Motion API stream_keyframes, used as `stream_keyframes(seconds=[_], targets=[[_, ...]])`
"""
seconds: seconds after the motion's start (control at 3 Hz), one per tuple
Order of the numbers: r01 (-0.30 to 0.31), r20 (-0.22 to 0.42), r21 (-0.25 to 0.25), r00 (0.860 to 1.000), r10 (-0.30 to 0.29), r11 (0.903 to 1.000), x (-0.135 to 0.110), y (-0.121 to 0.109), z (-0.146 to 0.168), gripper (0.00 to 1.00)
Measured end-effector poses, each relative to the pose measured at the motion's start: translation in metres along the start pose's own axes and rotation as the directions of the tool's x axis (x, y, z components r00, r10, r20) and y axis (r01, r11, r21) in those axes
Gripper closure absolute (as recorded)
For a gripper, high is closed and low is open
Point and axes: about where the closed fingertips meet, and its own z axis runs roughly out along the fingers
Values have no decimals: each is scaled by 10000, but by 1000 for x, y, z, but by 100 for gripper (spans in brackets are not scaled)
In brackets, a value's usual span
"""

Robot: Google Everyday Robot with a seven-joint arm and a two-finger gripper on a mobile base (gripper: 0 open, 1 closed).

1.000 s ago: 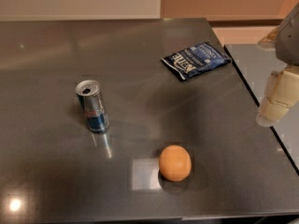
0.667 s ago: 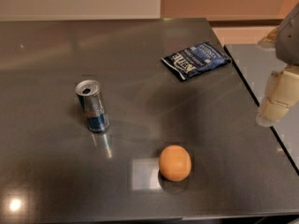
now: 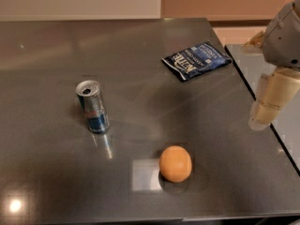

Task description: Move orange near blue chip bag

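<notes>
The table (image 3: pixel 56 55) is big, dark and shiny, and it fills most of the view. All the things sit on it.

The gripper (image 3: pixel 271 102) is at the far right of the view. It hangs by the right edge of the table and points down. It holds nothing. It is spread wide open. The arm above it is cut off by the side of the view, so most of the arm is hidden. I cannot tell how high the gripper hangs.

The bag (image 3: pixel 197 60) lies flat near the far right corner of the table. Its long side runs on a slant, from lower left up to the right.

A can (image 3: pixel 93 107) stands upright on the left side, well apart from the bag and the orange.

The orange (image 3: pixel 175 163) sits near the front edge of the table, a bit right of the middle. Nothing touches it. A pale square of light shines on the table just to its left.

From the gripper, the orange lies to the left and closer to the front. The bag is well apart from the orange, toward the back. I think the gripper must first go left and down to the orange, then carry it back toward the bag.
</notes>
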Motion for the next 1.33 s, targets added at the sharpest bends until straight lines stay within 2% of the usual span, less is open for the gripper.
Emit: stream_keyframes(seconds=[0.33, 0.67, 1.0, 1.33], targets=[[998, 922, -673, 9914, -934, 9927, -24, 23, 16, 0], [1963, 1785, -1292, 9688, -1719, 9720, -43, 55, 37, 0], [2816, 2463, -1818, 9406, -2337, 9421, -56, 90, 61, 0], [3363, 2775, -2154, 9212, -2728, 9168, -66, 110, 87, 0]])
